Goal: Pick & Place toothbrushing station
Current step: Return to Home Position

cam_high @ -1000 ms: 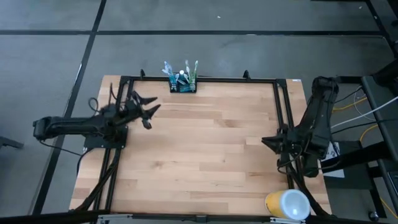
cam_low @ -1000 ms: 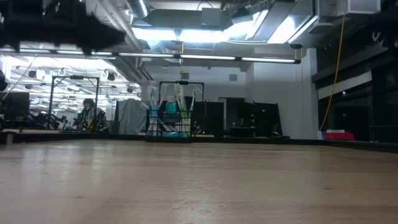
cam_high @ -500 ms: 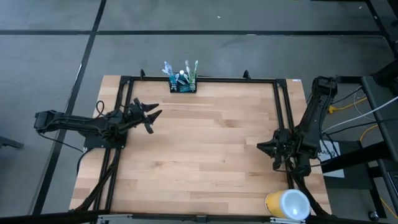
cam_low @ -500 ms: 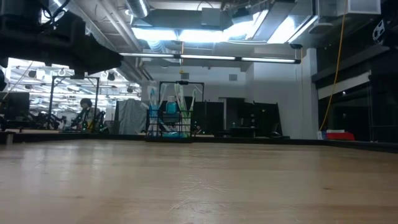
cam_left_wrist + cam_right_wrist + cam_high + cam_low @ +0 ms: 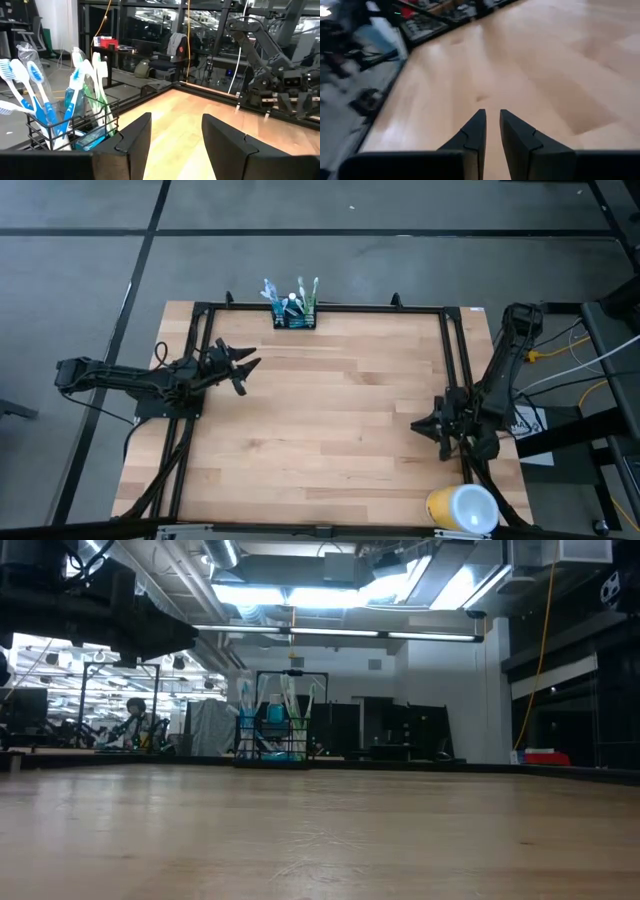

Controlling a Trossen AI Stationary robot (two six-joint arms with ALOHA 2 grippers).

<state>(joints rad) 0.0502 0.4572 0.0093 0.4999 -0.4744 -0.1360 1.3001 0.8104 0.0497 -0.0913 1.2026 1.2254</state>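
Observation:
The toothbrushing station (image 5: pixel 293 315) is a small black wire-mesh caddy holding several toothbrushes. It stands on its base at the middle of the table's far edge. It also shows in the low view (image 5: pixel 272 735) and the left wrist view (image 5: pixel 70 125). My left gripper (image 5: pixel 245 367) is open and empty above the table's left part, nearer and left of the caddy, pointing right. My right gripper (image 5: pixel 418 425) hangs over the table's right part, empty, with only a narrow gap between its fingertips (image 5: pixel 491 114).
A round yellow-and-white cup (image 5: pixel 462 508) sits at the table's near right corner. A black rail frame (image 5: pixel 330 307) runs along the far, left and right sides. Bare wood (image 5: pixel 330 410) lies between the two grippers.
My left gripper has come down a little and shifted slightly right, then stayed still. My right gripper has gone toward the table's near edge and a little toward its left. The caddy has not moved.

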